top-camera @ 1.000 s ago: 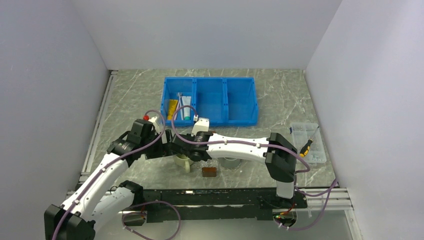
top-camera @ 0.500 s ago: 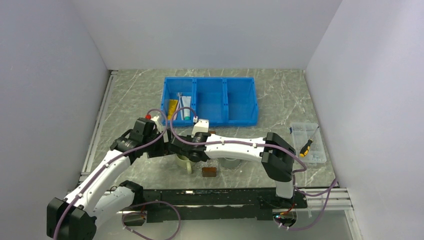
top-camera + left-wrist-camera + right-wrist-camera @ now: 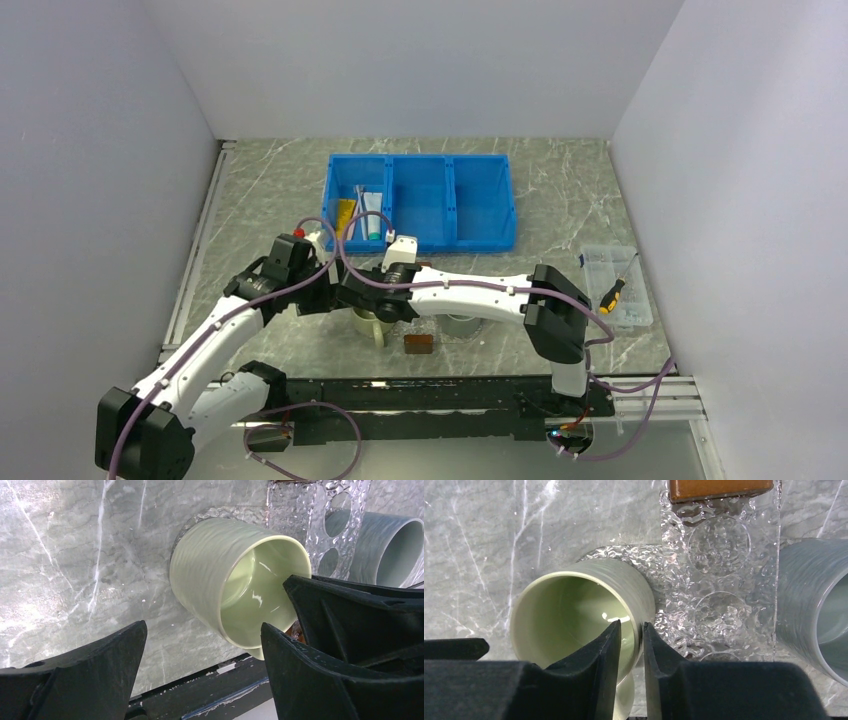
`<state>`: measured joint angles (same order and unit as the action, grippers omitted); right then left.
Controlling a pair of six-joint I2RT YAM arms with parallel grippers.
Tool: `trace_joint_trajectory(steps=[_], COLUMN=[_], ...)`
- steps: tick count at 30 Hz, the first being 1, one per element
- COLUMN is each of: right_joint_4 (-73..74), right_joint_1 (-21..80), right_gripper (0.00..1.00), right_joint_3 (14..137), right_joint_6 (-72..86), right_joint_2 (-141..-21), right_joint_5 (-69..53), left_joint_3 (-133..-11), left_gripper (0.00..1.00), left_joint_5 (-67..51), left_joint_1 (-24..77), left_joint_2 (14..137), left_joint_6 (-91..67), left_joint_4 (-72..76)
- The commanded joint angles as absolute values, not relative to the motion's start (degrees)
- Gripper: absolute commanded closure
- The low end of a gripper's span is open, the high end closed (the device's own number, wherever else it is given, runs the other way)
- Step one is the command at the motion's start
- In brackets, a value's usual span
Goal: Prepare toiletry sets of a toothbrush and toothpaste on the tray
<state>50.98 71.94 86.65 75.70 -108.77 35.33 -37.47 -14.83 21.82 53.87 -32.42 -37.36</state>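
Note:
The toothbrush (image 3: pixel 358 203) sticks and toothpaste (image 3: pixel 373 218) tubes lie in the left compartment of the blue bin (image 3: pixel 480 200). The clear glittery tray (image 3: pixel 719 580) lies near the table's front edge. A green mug (image 3: pixel 574 610) and a grey mug (image 3: pixel 814 605) stand on it. My right gripper (image 3: pixel 630 625) straddles the green mug's rim, one finger inside and one outside. Its jaws are slightly parted, with a gap at the inner finger. My left gripper (image 3: pixel 202 630) stands wide open beside the green mug (image 3: pixel 235 580), holding nothing.
A brown block (image 3: pixel 719 487) lies at the tray's edge. Another brown block (image 3: pixel 418 343) lies on the table by the front rail. At the right stand a small clear box (image 3: pixel 612 270) and a screwdriver (image 3: pixel 611 294). Both arms crowd over the green mug (image 3: pixel 367 322).
My right gripper's jaws have parted a little around the green mug's rim. My left arm has edged slightly toward the mug.

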Motion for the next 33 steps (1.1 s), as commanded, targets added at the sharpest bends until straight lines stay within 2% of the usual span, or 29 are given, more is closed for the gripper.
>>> trace_joint_trajectory(steps=[1,9,14,18,33], right_joint_4=[49.9,51.3,50.7,50.4,50.5], right_joint_1=[72.0,72.0,72.0,72.0,72.0], right_gripper=[0.73,0.69,0.68,0.68,0.67], right_joint_3=[89.6,90.7,88.8,85.9,74.5], right_joint_6=[76.3,76.1,75.7,75.5,76.5], right_joint_2=[-107.4,-106.7,-103.8,-100.7,-90.1], right_joint_5=[38.0,38.0,38.1,38.2,40.9], left_joint_3=[-37.7,-38.9,-40.6,-42.2,-47.3], left_gripper=[0.10,0.17,0.28,0.41,0.61], left_joint_5=[-15.7,-15.9,-15.6,-16.8,-16.9], left_joint_1=[21.7,21.7,21.7,21.7,23.4], left_joint_2=[54.3,56.4,59.0,61.7,67.9], left_joint_6=[-32.1,-31.3,-30.6,-30.4,-29.2], left_joint_4=[-35.8,-36.0,-36.0,-35.7,-37.9])
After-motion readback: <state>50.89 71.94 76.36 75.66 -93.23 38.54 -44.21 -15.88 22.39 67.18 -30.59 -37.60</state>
